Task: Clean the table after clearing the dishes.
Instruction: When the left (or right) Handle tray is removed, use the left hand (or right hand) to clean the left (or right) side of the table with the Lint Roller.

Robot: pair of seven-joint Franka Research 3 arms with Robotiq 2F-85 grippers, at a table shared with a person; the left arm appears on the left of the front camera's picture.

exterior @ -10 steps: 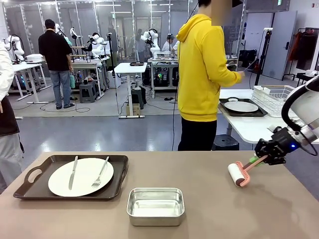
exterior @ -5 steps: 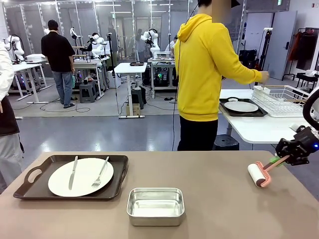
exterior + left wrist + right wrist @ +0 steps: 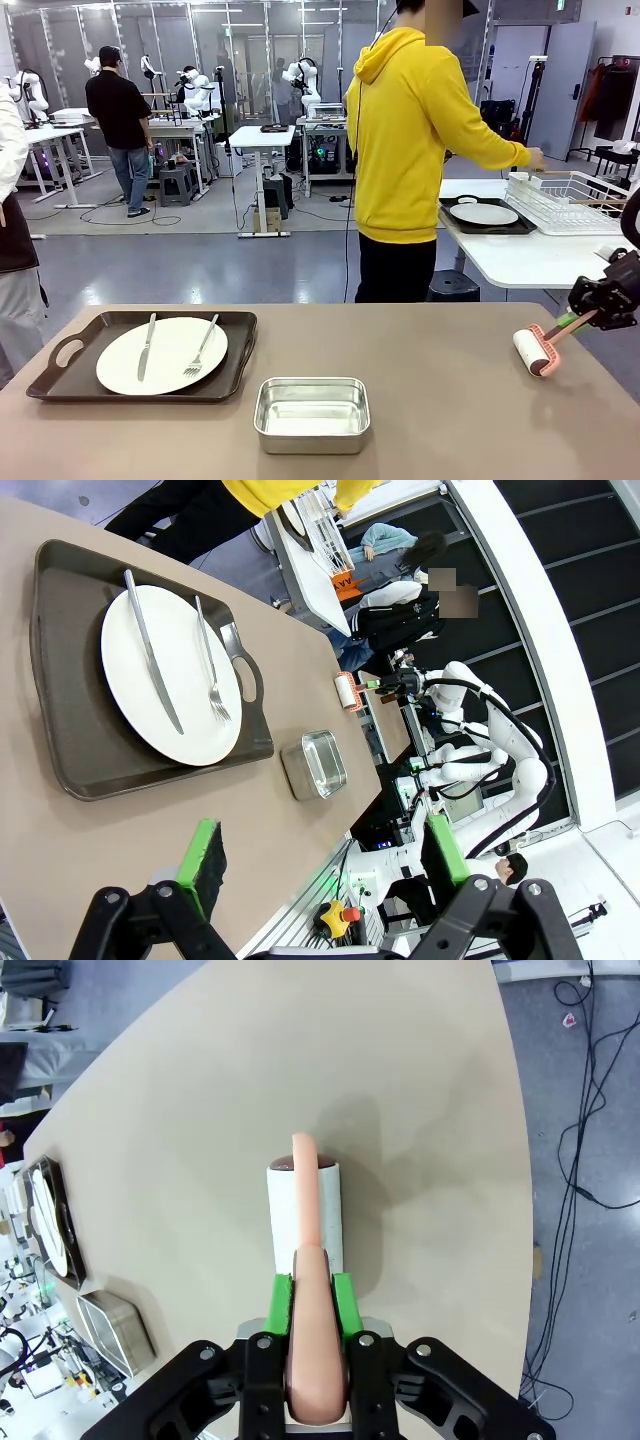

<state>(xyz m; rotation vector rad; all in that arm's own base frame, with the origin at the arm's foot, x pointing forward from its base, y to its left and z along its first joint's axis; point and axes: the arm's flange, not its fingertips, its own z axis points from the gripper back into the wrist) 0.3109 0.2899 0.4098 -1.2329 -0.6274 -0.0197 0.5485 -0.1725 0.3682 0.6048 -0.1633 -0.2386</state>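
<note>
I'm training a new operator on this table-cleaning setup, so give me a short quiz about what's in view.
1. Fill in: the knife and fork lie on a white ___ in the dark tray.
2. True or false: the right pincer is shut on the lint roller.
3. The steel pan stands: A in the tray, B on the bare table, C on the floor.
Key: 1 plate; 2 true; 3 B.

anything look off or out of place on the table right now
Nothing is spilled, tilted or damaged. One oddity: the right gripper has its jaws shut on a lint roller at the table's right edge, while a tray with a plate, knife and fork sits uncleared at the left.
</note>
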